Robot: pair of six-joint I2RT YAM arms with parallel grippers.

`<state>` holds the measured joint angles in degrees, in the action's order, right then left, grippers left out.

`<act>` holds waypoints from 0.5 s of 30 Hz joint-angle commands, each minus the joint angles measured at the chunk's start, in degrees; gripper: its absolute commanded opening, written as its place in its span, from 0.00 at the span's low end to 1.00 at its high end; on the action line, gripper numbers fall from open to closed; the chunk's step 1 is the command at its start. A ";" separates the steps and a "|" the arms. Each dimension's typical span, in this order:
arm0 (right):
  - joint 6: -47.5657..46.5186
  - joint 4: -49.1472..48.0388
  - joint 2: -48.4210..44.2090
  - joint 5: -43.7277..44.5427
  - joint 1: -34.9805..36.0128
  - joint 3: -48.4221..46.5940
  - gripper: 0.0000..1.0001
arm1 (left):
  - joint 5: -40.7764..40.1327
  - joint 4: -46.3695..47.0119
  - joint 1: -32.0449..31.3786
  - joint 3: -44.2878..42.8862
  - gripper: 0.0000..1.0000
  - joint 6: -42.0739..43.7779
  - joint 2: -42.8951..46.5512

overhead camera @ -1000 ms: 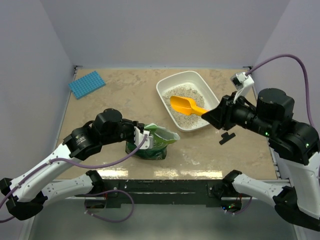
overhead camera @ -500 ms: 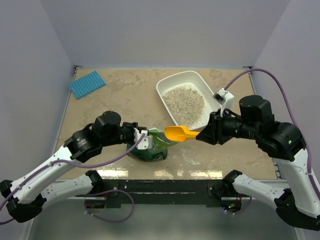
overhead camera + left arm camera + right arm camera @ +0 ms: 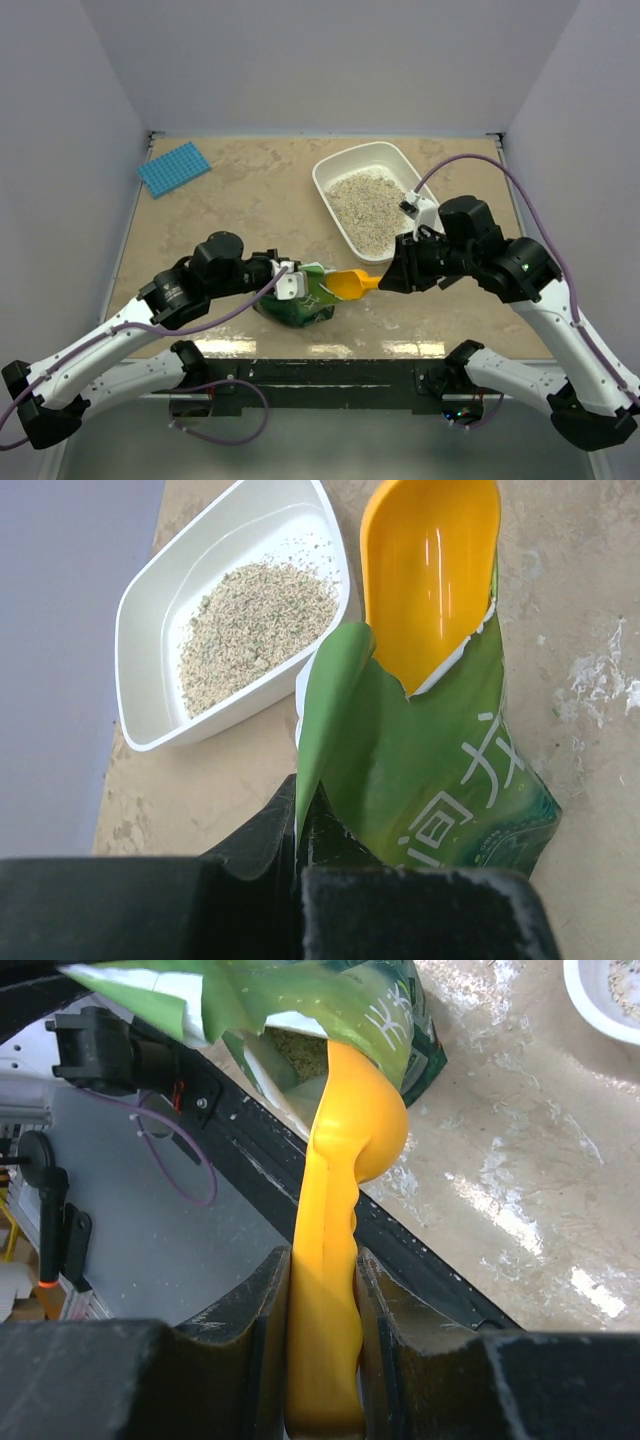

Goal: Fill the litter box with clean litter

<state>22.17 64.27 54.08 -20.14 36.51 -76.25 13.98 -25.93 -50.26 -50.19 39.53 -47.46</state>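
Note:
The white litter box (image 3: 330,192) (image 3: 150,600) stands at the back right with a heap of clean litter (image 3: 368,208) (image 3: 245,630) in it. A green pouch bag (image 3: 308,296) (image 3: 440,770) stands near the front edge. My left gripper (image 3: 287,281) (image 3: 298,825) is shut on the bag's torn upper edge and holds its mouth open. My right gripper (image 3: 392,280) (image 3: 322,1340) is shut on the handle of an orange-yellow scoop (image 3: 349,284) (image 3: 345,1150) (image 3: 430,570). The scoop's bowl sits at the bag's mouth, and litter shows inside the bag (image 3: 295,1048).
A flat blue gridded mat (image 3: 173,167) lies at the back left corner. The table's near edge with its black rail (image 3: 420,1260) runs just below the bag. Pale litter dust speckles the tabletop (image 3: 600,680) beside the bag.
My right arm has swung the scoop from above the litter box, leftward and toward the front, down to the bag's mouth. The left gripper has stayed on the bag.

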 commanded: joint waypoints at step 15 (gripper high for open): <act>8.76 -16.55 14.20 -5.26 -0.13 4.45 0.00 | -1.05 16.17 -0.19 14.15 0.00 -11.13 8.61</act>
<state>28.58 52.23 65.84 -24.95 36.56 -70.02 13.98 -13.78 -50.26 -39.33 32.36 -40.93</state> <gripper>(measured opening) 0.297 0.018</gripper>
